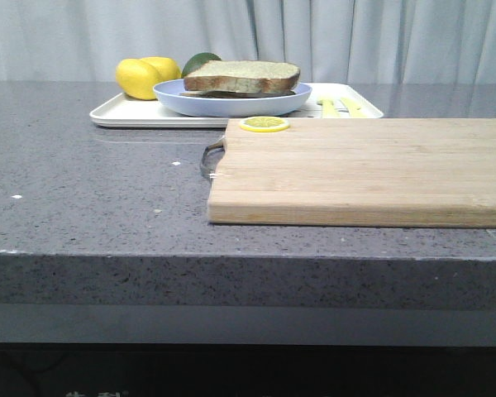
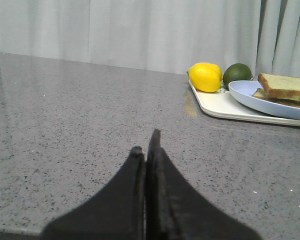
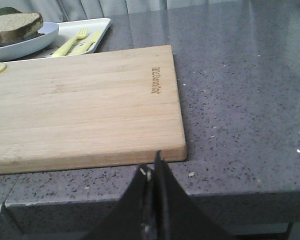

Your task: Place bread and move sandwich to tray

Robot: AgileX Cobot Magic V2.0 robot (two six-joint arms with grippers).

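Both our grippers, left (image 2: 146, 142) and right (image 3: 152, 165), rest pinched shut and empty, while the sandwich (image 1: 241, 77) sits on the tray (image 1: 120, 111) at upper left of the front view, nearer our left arm.

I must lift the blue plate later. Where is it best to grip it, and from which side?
Grip the blue plate at its raised near rim, coming from the robot's side. There the rim overhangs the tray and is free; lemons crowd its far left, forks its right.
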